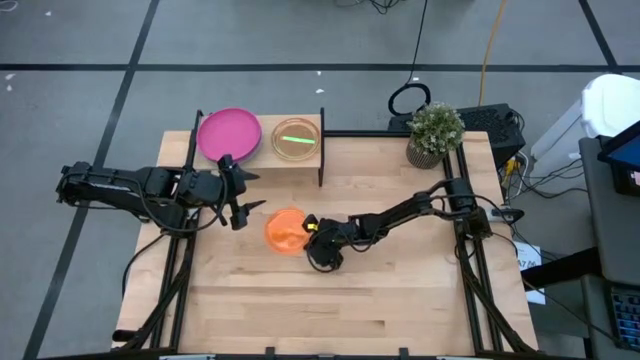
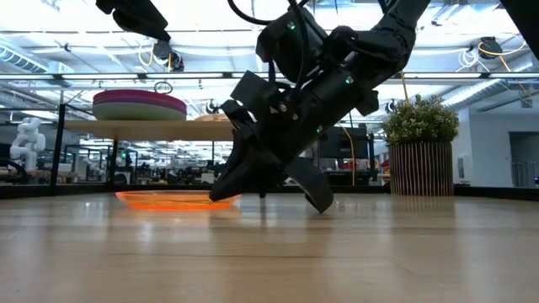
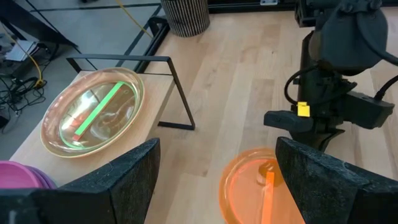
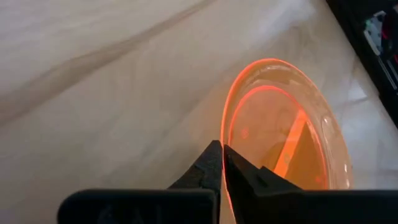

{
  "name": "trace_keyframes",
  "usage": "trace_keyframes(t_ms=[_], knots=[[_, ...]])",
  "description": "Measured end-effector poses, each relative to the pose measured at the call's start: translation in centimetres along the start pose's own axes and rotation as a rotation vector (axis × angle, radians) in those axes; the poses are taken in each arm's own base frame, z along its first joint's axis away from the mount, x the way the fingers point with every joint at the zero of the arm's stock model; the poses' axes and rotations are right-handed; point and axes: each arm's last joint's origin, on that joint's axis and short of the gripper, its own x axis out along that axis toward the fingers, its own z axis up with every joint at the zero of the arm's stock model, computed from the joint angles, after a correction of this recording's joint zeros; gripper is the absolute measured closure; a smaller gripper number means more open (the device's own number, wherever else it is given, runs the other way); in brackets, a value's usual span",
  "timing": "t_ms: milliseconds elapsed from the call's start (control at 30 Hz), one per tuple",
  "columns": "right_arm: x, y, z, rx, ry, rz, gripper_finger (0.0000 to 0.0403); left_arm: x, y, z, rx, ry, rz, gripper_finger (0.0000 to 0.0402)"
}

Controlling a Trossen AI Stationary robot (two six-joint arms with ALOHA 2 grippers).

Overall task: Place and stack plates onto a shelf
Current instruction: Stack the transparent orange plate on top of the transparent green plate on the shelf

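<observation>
A translucent orange plate lies flat on the table, near of the shelf. My right gripper is at its right edge, shut on the rim. On the shelf board, a magenta plate tops a stack at the left. A translucent plate with a green streak sits at the right. My left gripper hovers open between the shelf and the orange plate, touching nothing. My right gripper pinches the orange plate's rim between its two fingers, on the side toward the table's right. The fingers slant down from the right and from above. The plate still lies flat on the table.
A potted plant stands at the table's far right corner, with a black cable loop on the floor behind it. The shelf's thin black legs stand close to the orange plate. The table's near half is bare wood.
</observation>
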Motion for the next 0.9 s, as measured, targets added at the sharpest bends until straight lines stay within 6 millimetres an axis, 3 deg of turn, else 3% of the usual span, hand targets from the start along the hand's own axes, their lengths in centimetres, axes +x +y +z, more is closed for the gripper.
trace_keyframes(t_ms=[333, 467, 633, 900], knots=[[0.1, 0.1, -0.1, 0.013, 0.0, 0.007, 0.0325, 0.0, 0.0, 0.0, 0.002, 0.0, 0.0, 0.008], [0.2, -0.2, -0.5, 0.03, 0.004, 0.004, 0.0313, 0.0, 0.0, 0.1, 0.0, -0.007, 0.0, 0.008], [0.6, -0.4, -1.3, 0.082, -0.012, 0.038, 0.0333, 0.0, 0.0, 0.1, -0.004, -0.011, -0.001, 0.008], [0.6, -0.3, -1.4, 0.09, -0.006, 0.035, 0.0398, 0.0, -0.1, 0.1, -0.003, -0.013, -0.007, 0.008]])
